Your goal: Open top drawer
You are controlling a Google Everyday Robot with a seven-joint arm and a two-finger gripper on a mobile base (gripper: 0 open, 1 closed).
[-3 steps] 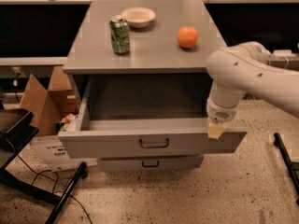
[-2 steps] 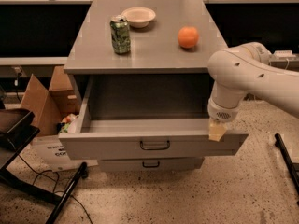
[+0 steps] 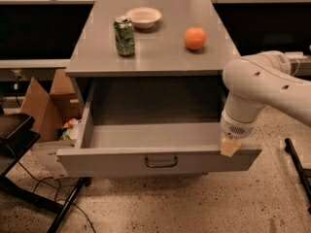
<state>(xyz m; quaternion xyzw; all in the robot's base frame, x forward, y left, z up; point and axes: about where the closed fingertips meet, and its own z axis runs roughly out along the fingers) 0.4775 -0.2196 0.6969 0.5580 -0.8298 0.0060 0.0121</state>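
The top drawer [image 3: 121, 163] is pulled far out of the grey cabinet, showing a deep grey tray with nothing visible in it and a small dark bail handle [image 3: 161, 162] at the middle of its flat front panel. My gripper [image 3: 229, 147] hangs from the white arm [image 3: 262, 86] at the drawer's right end, its yellowish tip over the top rim of the front panel, well right of the handle.
On the cabinet top [image 3: 155, 52] stand a green can [image 3: 124, 36], a white bowl [image 3: 144, 17] and an orange [image 3: 195, 38]. An open cardboard box [image 3: 46, 106] sits at the left. A black chair base [image 3: 19, 144] and cables lie at the lower left. A dark bar [image 3: 297, 166] is at the right.
The drawer has slid a little farther out toward the camera, and my gripper has stayed at its right front rim.
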